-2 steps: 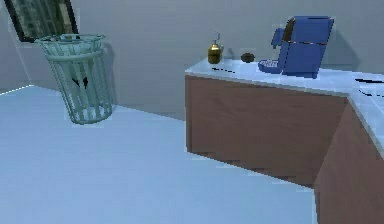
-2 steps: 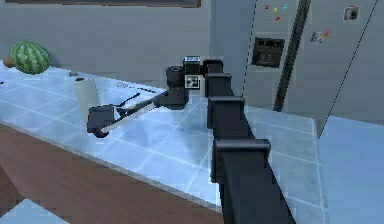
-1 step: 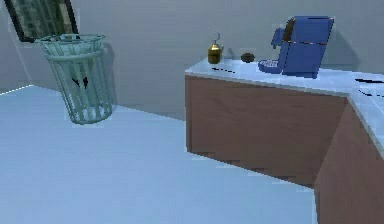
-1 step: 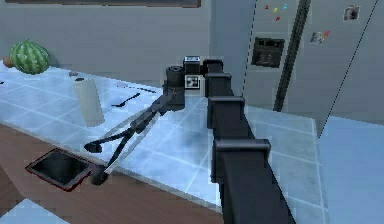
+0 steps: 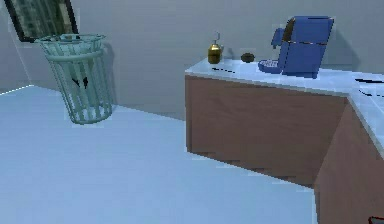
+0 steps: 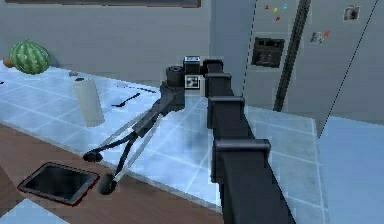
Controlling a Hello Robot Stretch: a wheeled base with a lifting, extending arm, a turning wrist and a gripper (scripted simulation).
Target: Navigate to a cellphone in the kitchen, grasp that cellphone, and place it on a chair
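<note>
Looking out across a pale tiled counter [image 6: 40,105]. Noting a dark arm [image 6: 238,150] rising from the bottom edge, right of the middle. Noting the gripper [image 6: 100,170] angling down and left, fingertips ending near a dark rectangular tablet [image 6: 62,183]. Recording a white paper roll [image 6: 90,100] standing upright on the tiles, a watermelon [image 6: 30,55] sitting far left, and small dark items [image 6: 127,98] lying near the roll, unidentifiable. Noting a grey fridge [image 6: 280,50] standing beyond the counter.

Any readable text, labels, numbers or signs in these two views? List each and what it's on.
No text can be read.
White squares on the arm: black marks, no letters.
Stickers on the fridge: too small to read.
Blue coffee machine: no legible label.
</note>
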